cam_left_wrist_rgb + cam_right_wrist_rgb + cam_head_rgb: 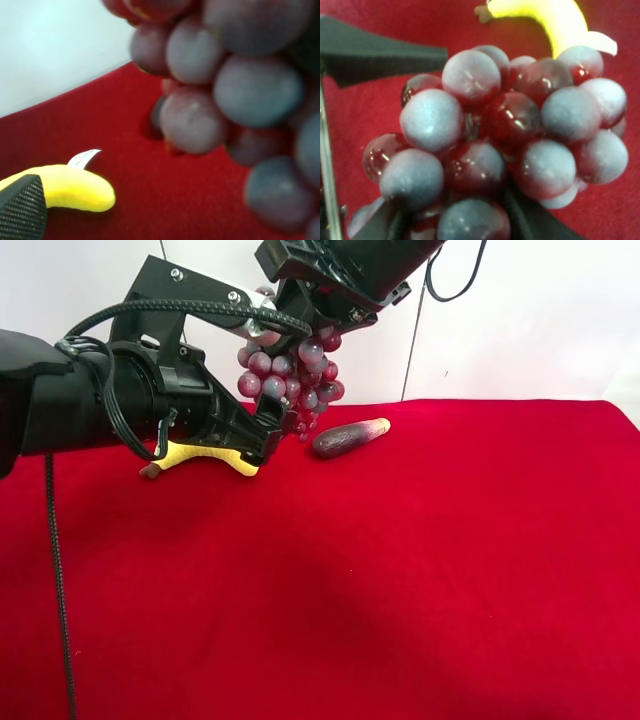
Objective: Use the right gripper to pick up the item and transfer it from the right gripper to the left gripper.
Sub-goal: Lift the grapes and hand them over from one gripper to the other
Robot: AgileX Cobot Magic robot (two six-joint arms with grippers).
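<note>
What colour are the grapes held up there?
The grapes are purple-red and frosty grey, clearest in the right wrist view.

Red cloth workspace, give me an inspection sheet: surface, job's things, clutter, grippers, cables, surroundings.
Surface: red cloth, no spills seen.
Job's things: grape bunch off the cloth, hanging from the right gripper.
Clutter: yellow plush banana and eggplant-like piece lying on the cloth, apart.
Grippers: right gripper shut on the bunch's top; left gripper open, jaws close beside the bunch, not gripping.
Cables: ribbed hose loops over the left arm; black cable hangs at the exterior high view's left.
Surroundings: white wall behind.
</note>
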